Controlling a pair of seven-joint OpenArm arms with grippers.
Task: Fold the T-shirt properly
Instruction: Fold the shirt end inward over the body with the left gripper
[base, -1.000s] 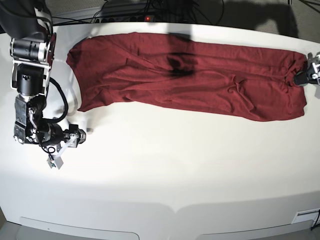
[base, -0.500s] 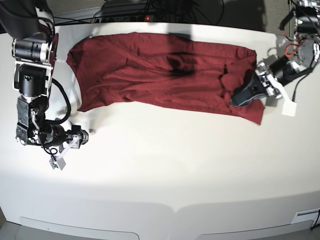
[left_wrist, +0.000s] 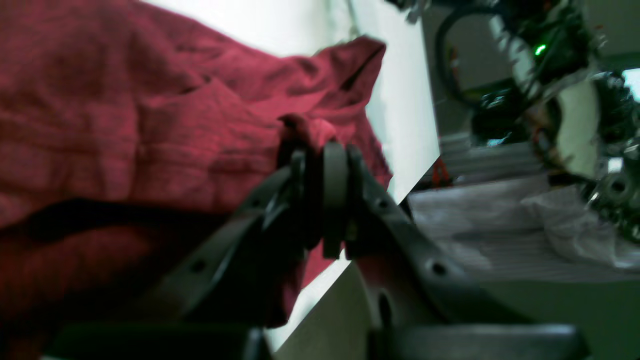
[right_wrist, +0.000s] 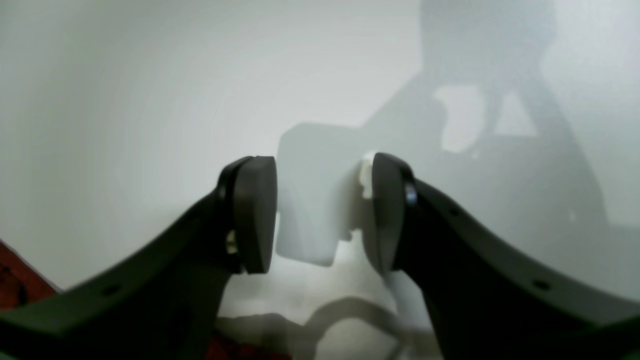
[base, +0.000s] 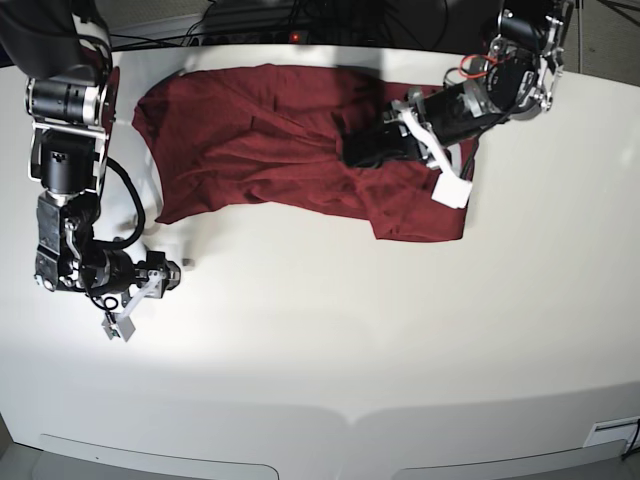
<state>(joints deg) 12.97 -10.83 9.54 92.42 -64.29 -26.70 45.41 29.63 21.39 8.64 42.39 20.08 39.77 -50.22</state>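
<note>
The maroon T-shirt lies on the white surface along its far side, and the left tool is closed on a bunch of its cloth, over the middle of the garment. Compared with a second ago, this tool has carried the shirt's end from the right edge of the base view inward, so that part is now folded over and the shirt looks much shorter. The right tool has its jaws wide apart over bare surface near the shirt's other end, in the same place as before.
</note>
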